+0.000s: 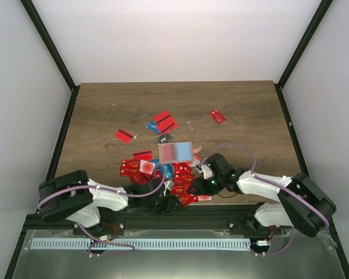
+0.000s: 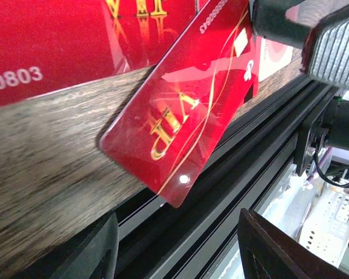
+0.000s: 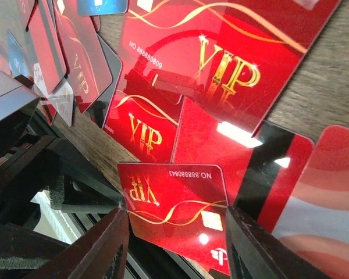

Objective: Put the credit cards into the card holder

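Overhanging the near edge of the desk (image 1: 104, 110): one VIP card (image 2: 180, 110), thin glossy red plastic with rounded corners, gold script and a gold chip. One corner sits out over the black ribbed rail (image 2: 221, 192). The desk top is matte grey-brown wood grain.

Left hand (image 2: 179, 232): two dark fingers apart, only rail showing between them. It sits below and just short of the VIP card's hanging corner, not touching it.

Right hand (image 3: 177, 224): dark fingers apart, the same VIP card lying across the gap, its chip end running behind one finger. Whether the fingers press on the card: cannot tell. In the left wrist view a ribbed grey pad (image 2: 334, 46) of this hand stands by the card's chip end.

Pose: left arm (image 1: 104, 197) and right arm (image 1: 262, 186) are both folded low, reaching inward from the outer corners. White shells, black joints, lilac cable loops. The hands nearly meet at the desk's near middle.

Just beyond: the credit cards (image 1: 134, 168) in an overlapping heap, mostly red with gold print, some with a black stripe, a few blue, one white with a red dot.

Heap's far edge: a pale rectangle (image 1: 175, 152), pink fading to grey-blue, blurred. What it is, cannot tell.

Farther out, well apart from the heap: a red pair (image 1: 164, 121), a left single (image 1: 124, 135) and a right single (image 1: 217, 116).
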Robot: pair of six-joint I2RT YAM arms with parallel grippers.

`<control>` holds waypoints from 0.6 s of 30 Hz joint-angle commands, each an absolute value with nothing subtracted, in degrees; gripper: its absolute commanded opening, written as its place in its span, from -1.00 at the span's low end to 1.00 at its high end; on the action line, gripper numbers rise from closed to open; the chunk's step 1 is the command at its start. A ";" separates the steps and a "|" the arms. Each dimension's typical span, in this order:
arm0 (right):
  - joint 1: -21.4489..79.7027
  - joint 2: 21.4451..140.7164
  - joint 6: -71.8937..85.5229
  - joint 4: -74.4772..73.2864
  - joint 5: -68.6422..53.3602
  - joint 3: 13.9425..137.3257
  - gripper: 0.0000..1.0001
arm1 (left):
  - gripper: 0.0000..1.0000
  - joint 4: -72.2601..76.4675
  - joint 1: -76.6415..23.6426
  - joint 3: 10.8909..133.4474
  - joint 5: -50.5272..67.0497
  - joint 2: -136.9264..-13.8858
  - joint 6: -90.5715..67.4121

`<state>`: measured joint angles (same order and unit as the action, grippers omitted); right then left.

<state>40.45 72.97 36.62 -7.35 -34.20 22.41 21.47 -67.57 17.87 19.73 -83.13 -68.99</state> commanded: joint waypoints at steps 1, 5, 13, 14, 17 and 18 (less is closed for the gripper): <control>41.71 74.04 35.85 -7.74 -34.41 21.32 -0.04 | 0.17 23.16 -67.40 17.16 15.49 -85.90 -70.08; 41.96 74.37 35.99 -7.43 -34.70 21.26 -0.05 | 0.16 23.50 -67.41 16.97 14.18 -86.17 -70.29; 42.52 74.62 36.17 -7.09 -35.51 21.33 -0.04 | 0.11 25.14 -67.41 16.47 12.54 -86.83 -70.79; 42.60 74.65 36.26 -6.91 -35.80 21.23 -0.05 | 0.10 25.59 -67.41 16.25 12.58 -86.91 -70.91; 43.00 74.81 36.64 -6.46 -36.16 21.18 -0.05 | 0.07 27.42 -67.41 15.51 12.16 -86.95 -71.34; 43.22 74.88 36.72 -6.37 -36.25 21.26 -0.05 | 0.06 27.84 -67.41 15.21 12.01 -86.93 -71.48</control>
<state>42.00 74.06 36.71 -5.89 -35.81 22.33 26.83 -68.25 17.04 18.70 -85.32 -71.53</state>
